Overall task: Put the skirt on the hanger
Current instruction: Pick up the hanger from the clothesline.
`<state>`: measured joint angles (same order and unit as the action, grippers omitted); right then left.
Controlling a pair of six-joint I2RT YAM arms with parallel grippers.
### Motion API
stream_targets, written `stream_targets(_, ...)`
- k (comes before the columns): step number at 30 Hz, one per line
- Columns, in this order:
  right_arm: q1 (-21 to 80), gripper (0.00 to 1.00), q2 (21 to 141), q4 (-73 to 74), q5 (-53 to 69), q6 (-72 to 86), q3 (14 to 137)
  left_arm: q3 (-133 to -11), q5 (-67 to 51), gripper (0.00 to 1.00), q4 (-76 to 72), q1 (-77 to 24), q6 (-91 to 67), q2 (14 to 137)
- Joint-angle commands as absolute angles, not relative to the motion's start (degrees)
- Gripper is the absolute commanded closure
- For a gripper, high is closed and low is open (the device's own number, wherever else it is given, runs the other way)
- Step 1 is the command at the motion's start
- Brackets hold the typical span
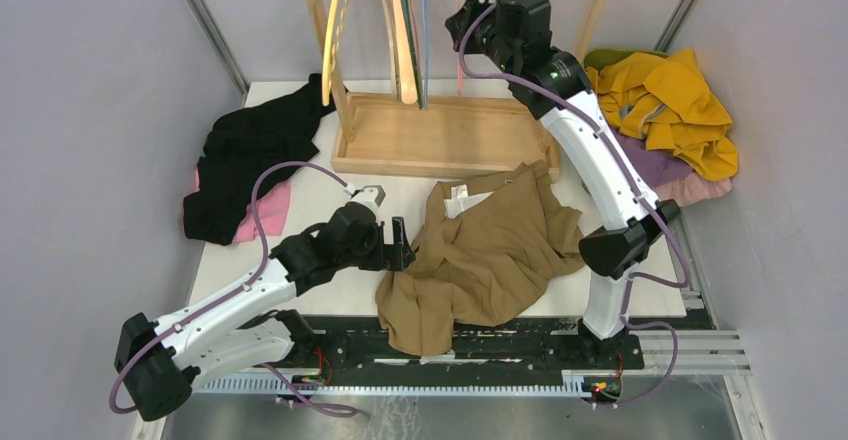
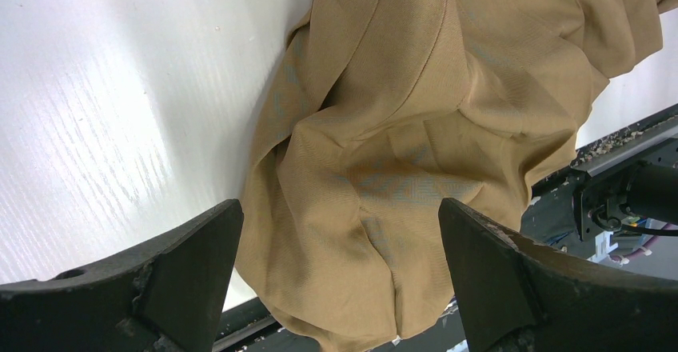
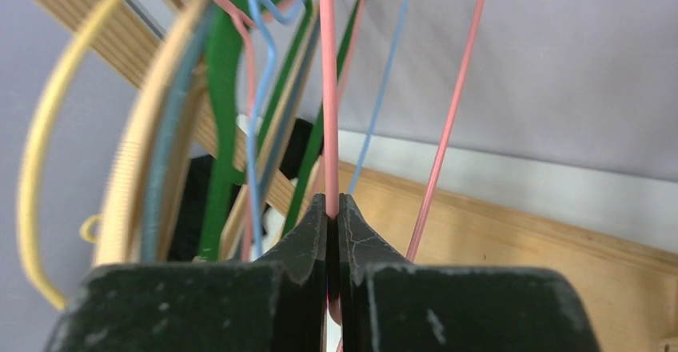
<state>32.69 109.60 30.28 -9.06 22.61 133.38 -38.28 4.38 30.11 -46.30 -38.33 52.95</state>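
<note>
The tan skirt (image 1: 490,250) lies crumpled on the white table near its front edge, one fold hanging over the edge. My left gripper (image 1: 400,244) stands wide open just left of it; in the left wrist view the tan skirt (image 2: 416,152) fills the space ahead of the two dark fingers (image 2: 192,272), untouched. My right gripper (image 3: 333,202) is raised at the rack and shut on a thin pink wire hanger (image 3: 328,88), which runs up from between the jaws. In the top view the right gripper (image 1: 462,22) is largely hidden behind its wrist.
A wooden rack (image 1: 440,135) at the back holds several hangers: yellow (image 3: 36,176), green (image 3: 220,128), blue (image 3: 256,88) and wooden ones. Black clothing (image 1: 250,155) over a pink piece (image 1: 265,210) lies left. Yellow garments (image 1: 670,105) are piled at the right.
</note>
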Motion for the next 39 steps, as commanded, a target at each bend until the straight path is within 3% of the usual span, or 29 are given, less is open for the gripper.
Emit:
stream_targets(1, 33.2, 0.99, 103.7, 24.6, -7.7, 21.0, 134.4, -38.4, 4.5, 0.01, 28.8, -46.3, -38.7, 52.5)
stream_targets(8, 33.2, 0.99, 101.2, 35.8, -3.6, 22.1, 135.3, -38.6, 3.3, 0.01, 28.5, -46.3, -38.2, 52.0)
stream_targets(18, 30.4, 0.99, 77.4, 42.2, 5.3, 23.7, 103.8, -38.8, 1.2, 0.01, 27.9, -46.4, -37.0, 47.9)
stream_targets(26, 29.8, 0.99, 59.9, 49.5, 22.6, 25.0, 82.8, -40.0, 0.1, 0.01, 22.8, -46.3, -36.7, 48.8)
stream_targets(39, 29.9, 0.99, 37.7, 55.9, 38.0, 27.7, 63.3, -43.9, 3.7, 0.01, 18.4, -46.4, -32.0, 52.2)
